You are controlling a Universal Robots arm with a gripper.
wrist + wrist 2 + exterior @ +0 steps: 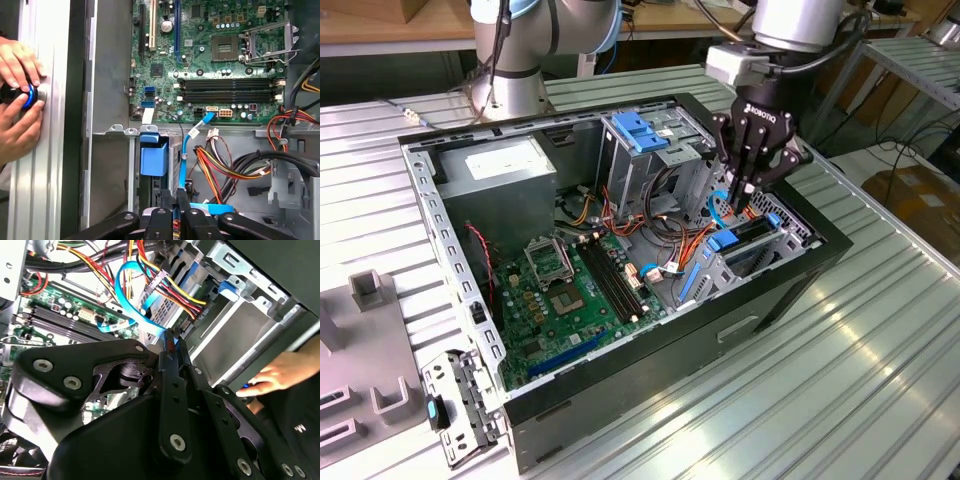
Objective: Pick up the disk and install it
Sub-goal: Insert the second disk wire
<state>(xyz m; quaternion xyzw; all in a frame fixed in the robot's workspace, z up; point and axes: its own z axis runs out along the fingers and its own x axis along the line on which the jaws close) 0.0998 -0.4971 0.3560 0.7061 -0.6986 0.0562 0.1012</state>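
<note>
While the computer case lies open on the metal table, the gripper hangs inside it at about two o'clock from the green board, fingers drawn narrow together. They most likely pinch something thin. The disk sits in the bay just beneath them. A hand grips a blue knob outside the case.

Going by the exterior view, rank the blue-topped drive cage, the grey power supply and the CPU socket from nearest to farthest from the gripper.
1. Blue-topped drive cage, just toward the exterior view's left of the gripper.
2. CPU socket, lower on the motherboard.
3. Grey power supply, at the case's far-left corner.
</note>
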